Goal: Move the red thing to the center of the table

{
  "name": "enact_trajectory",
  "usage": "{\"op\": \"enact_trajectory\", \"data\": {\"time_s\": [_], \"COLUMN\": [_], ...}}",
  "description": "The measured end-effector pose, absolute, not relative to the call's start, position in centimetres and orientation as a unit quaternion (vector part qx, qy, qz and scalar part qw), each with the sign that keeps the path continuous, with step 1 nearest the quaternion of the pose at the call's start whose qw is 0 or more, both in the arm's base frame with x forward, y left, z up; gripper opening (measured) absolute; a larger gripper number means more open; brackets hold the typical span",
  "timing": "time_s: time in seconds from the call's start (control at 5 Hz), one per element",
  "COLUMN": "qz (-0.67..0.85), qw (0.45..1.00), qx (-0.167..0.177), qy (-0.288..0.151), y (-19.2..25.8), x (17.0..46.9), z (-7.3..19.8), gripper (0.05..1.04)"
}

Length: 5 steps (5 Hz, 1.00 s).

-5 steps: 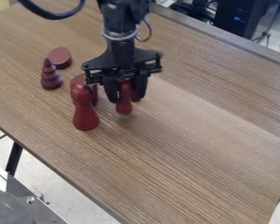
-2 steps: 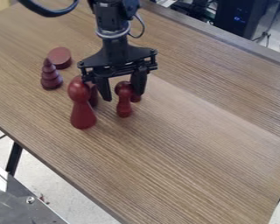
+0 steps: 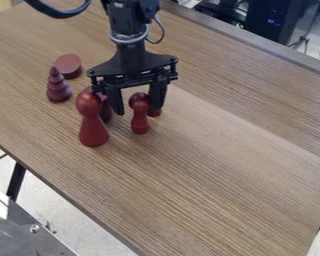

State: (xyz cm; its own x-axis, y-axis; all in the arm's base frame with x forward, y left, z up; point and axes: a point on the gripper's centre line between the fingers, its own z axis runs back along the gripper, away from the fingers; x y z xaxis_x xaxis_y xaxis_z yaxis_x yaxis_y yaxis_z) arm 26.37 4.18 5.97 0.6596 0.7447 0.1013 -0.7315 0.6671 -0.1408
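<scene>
Red peg figure (image 3: pixel 140 124), the smaller of the two you have, stands upright on the tabletop (image 3: pixel 223 165), left of the middle of your camera view. Your pincer (image 3: pixel 137 111) hangs down over it with its two sides spread apart, the figure's round head showing between them; you can't tell whether either side touches it. Just left of that you have a larger red peg figure (image 3: pixel 94 132), upright, with a dark red piece (image 3: pixel 106 111) partly hidden behind it. Farther left, you'll see a ringed dark red cone (image 3: pixel 58 90) near a round flat-topped block (image 3: pixel 68 66).
</scene>
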Motion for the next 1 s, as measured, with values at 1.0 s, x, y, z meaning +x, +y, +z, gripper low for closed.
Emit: {"op": "enact_trajectory", "data": {"time_s": [1.0], "qz": [0.127], "qw": [0.983], "qx": [-0.065], "qy": [-0.118], "y": [-0.5], "x": [26.9], "z": [13.0], "gripper": [1.000]}}
